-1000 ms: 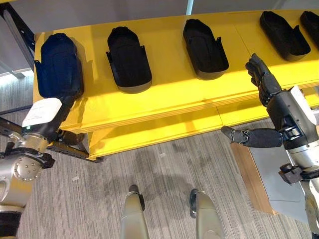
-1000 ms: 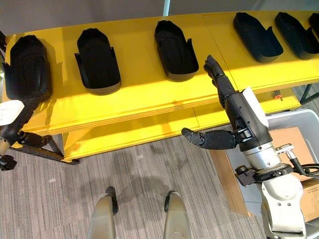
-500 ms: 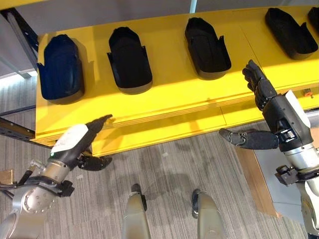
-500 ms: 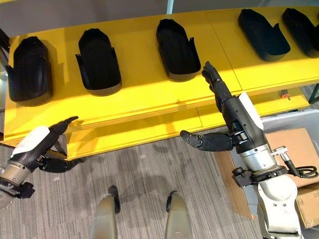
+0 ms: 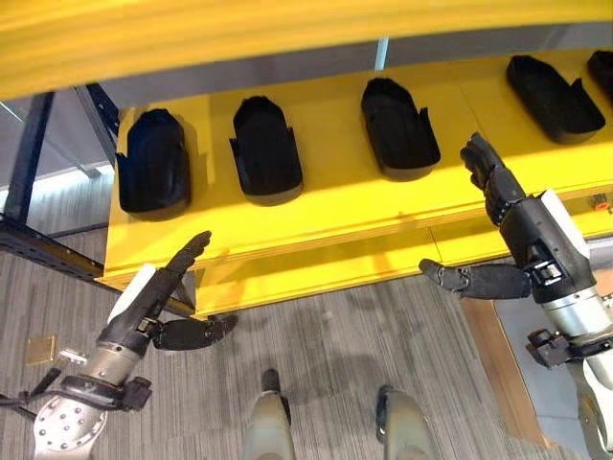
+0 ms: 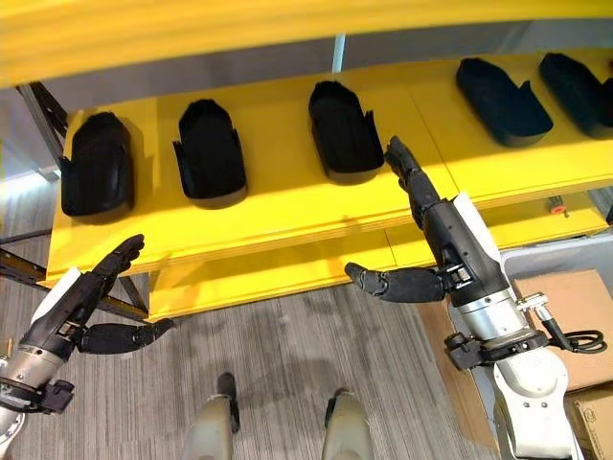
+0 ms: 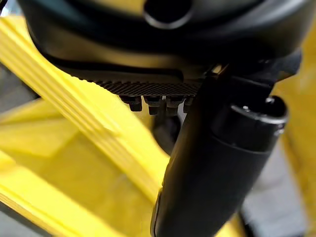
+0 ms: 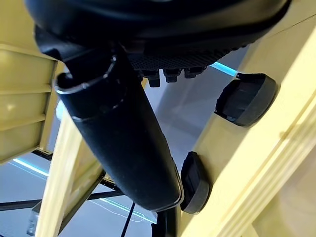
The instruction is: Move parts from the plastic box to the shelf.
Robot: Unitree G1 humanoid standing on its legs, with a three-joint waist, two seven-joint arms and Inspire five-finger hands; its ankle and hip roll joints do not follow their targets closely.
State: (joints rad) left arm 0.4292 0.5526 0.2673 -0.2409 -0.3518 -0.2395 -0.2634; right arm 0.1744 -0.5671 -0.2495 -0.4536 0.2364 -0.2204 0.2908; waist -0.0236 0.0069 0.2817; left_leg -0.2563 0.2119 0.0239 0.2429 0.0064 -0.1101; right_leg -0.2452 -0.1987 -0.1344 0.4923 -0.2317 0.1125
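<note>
Several black moulded parts lie in a row on the yellow shelf (image 5: 326, 206): the leftmost part (image 5: 153, 172), a second part (image 5: 266, 151), a third part (image 5: 397, 127) and a fourth part (image 5: 556, 86) further right. My left hand (image 5: 153, 299) hovers below the shelf's front edge at the left, open and holding nothing. My right hand (image 5: 522, 228) is open too, its straight fingers reaching over the front edge between the third and fourth parts, thumb out to the side. In the right wrist view two black parts (image 8: 247, 98) show past the straight fingers.
An upper yellow shelf board (image 5: 287, 38) crosses the top of the view. A dark frame post (image 5: 38, 144) stands at the shelf's left end. A grey box rim (image 6: 584, 246) with brown cardboard (image 6: 565, 297) beside it sits at the lower right. Striped carpet lies below.
My left hand has left the leftmost part on the shelf and drawn back in front of the edge. The camera has shifted, bringing the upper board into view. The right hand barely moved.
</note>
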